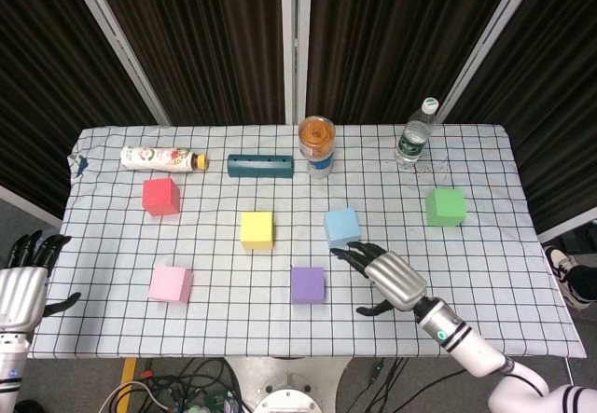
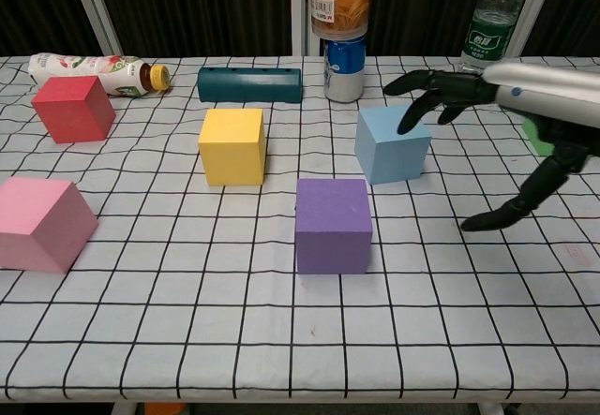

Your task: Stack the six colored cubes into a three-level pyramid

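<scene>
— On the checked tablecloth (image 1: 466, 273), what is seen from left to right?
— The left hand (image 1: 23, 282) is kept off the near left corner, fingers apart, nothing held. Six cubes lie unstacked: red (image 1: 160, 196), pink (image 1: 170, 283), yellow (image 1: 256, 229), purple (image 1: 307, 283), blue (image 1: 341, 226), green (image 1: 445, 206).
— And the nearer hand?
— The right hand (image 1: 390, 278) is spread, empty, just right of the purple cube; the blue cube is just beyond its fingertips (image 2: 410, 120).
— Containers?
— A jar (image 1: 316, 135) of something orange is stacked on a can (image 2: 344, 66); a water bottle (image 1: 415, 133) stands far right.
</scene>
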Controlling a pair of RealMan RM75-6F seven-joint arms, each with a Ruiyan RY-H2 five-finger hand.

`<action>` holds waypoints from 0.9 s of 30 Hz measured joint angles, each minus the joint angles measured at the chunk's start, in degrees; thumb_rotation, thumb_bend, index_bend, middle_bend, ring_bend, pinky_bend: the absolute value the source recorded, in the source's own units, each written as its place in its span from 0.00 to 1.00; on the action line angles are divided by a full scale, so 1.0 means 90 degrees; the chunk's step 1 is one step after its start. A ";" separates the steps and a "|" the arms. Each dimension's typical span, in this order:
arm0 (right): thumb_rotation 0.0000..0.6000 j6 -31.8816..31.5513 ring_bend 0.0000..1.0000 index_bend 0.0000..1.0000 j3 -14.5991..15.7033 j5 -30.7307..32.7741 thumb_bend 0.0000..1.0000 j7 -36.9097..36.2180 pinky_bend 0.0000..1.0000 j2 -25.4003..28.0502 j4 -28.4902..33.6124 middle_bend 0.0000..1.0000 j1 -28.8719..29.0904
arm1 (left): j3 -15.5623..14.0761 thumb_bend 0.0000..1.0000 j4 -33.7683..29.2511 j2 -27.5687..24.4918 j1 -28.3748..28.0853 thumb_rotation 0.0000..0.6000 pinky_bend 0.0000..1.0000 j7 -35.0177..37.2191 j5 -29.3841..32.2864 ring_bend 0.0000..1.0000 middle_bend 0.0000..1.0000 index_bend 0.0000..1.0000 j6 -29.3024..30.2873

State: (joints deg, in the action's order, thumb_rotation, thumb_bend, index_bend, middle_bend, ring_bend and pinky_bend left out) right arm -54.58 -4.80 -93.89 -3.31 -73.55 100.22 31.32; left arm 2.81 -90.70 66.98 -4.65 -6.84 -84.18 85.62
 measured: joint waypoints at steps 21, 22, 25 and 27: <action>1.00 0.0247 0.17 0.09 -0.0240 0.1031 0.18 0.0896 0.24 -0.2372 -0.1613 0.47 0.0720 | -0.0046 0.00 0.0264 0.0016 0.0070 1.00 0.08 0.0458 -0.0038 0.05 0.14 0.15 0.0037; 1.00 0.0221 0.17 0.09 -0.0266 0.1027 0.18 0.0892 0.24 -0.2372 -0.1614 0.47 0.0741 | -0.0049 0.00 0.0271 0.0016 0.0076 1.00 0.08 0.0473 -0.0047 0.05 0.14 0.15 0.0049; 1.00 0.0168 0.17 0.10 -0.0398 0.1006 0.18 0.0839 0.24 -0.2266 -0.1530 0.47 0.0822 | -0.0043 0.00 0.0282 0.0015 0.0088 1.00 0.08 0.0500 -0.0061 0.05 0.14 0.15 0.0084; 1.00 0.0130 0.17 0.10 -0.0538 0.1018 0.18 0.0831 0.24 -0.2172 -0.1461 0.47 0.0891 | -0.0039 0.00 0.0286 0.0018 0.0091 1.00 0.08 0.0504 -0.0072 0.05 0.14 0.15 0.0100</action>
State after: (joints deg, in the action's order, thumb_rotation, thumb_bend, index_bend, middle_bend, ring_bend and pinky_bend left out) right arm -53.41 -9.64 -84.73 4.17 -93.09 87.07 39.33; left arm 2.46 -88.13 67.15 -3.83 -2.31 -84.82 86.51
